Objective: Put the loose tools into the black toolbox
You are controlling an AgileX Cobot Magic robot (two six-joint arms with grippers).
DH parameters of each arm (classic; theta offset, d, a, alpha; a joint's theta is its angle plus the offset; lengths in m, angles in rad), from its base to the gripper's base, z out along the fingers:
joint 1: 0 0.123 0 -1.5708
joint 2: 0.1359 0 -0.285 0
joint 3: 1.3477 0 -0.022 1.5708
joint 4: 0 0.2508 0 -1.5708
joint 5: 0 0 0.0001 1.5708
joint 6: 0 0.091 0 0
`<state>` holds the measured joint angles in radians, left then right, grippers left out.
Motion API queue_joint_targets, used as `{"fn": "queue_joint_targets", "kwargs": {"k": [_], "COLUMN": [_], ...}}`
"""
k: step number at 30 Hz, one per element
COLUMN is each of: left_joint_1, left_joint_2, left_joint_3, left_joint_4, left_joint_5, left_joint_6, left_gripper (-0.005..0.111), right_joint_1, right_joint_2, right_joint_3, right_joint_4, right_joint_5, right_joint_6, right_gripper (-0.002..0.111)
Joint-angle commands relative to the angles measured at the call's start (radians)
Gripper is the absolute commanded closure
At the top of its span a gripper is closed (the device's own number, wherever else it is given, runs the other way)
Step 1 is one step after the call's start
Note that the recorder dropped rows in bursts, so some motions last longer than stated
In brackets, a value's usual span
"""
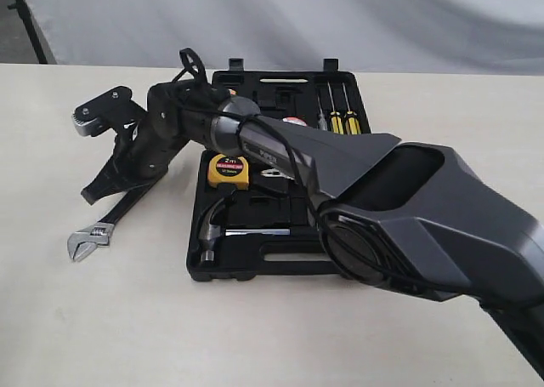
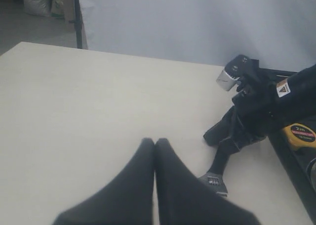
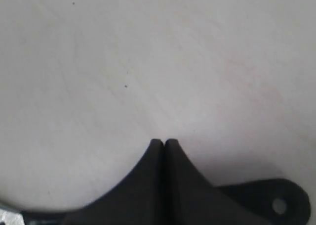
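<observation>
Black-handled silver-jawed adjustable wrench (image 1: 87,241) — on pale counter (image 1: 170,336), eight o'clock of open black plastic toolbox (image 1: 246,270). Over it the right claw (image 3: 164,142), clenched empty; left claw (image 2: 154,141) likewise.

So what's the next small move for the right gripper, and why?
Probably open the right gripper and lower onto the black-handled silver-jawed adjustable wrench: fingers are shut, and it lies on the table outside the black plastic toolbox.
</observation>
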<state>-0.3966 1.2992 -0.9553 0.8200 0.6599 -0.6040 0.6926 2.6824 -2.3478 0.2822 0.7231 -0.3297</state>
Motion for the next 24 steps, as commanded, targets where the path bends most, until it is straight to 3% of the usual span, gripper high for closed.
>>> {"fn": "queue_joint_targets", "kwargs": {"k": [1,9,14,16,17,18,20,24], "left_joint_1": [0.003,0.003,0.003,0.003,0.003,0.003,0.003,0.003], "left_joint_2": [-0.008,-0.008,-0.008,-0.008,-0.008,-0.008,-0.008,-0.008], "left_joint_3": [0.009,0.009,0.009,0.009,0.009,0.009,0.009,0.009], "left_joint_4": [-0.014,-0.014,-0.014,-0.014,-0.014,-0.014,-0.014,-0.014], "left_joint_5": [-0.017,-0.017,-0.017,-0.017,-0.017,-0.017,-0.017,-0.017], "left_joint_6": [-0.01,-0.01,-0.01,-0.01,-0.01,-0.01,-0.01,-0.01], "left_gripper": [0.105,0.105,0.105,0.105,0.105,0.105,0.105,0.105], "right_joint_1": [-0.012,-0.003,-0.001,-0.001,-0.001,-0.001,-0.001,-0.001], "right_joint_2": [0.01,0.01,0.008,0.008,0.008,0.008,0.008,0.022], "right_joint_3": [-0.029,-0.095,-0.152,-0.201,-0.223,-0.239,-0.24,-0.238], "right_joint_4": [-0.059,-0.055,-0.058,-0.048,-0.036,-0.012,0.034,0.039], "right_joint_5": [0.238,0.482,0.469,0.45,0.452,0.476,0.498,0.498], "right_joint_6": [0.087,0.129,0.092,0.02,-0.035,-0.141,-0.414,-0.73], "right_gripper": [0.108,0.108,0.107,0.096,0.083,0.069,0.056,0.055]}}
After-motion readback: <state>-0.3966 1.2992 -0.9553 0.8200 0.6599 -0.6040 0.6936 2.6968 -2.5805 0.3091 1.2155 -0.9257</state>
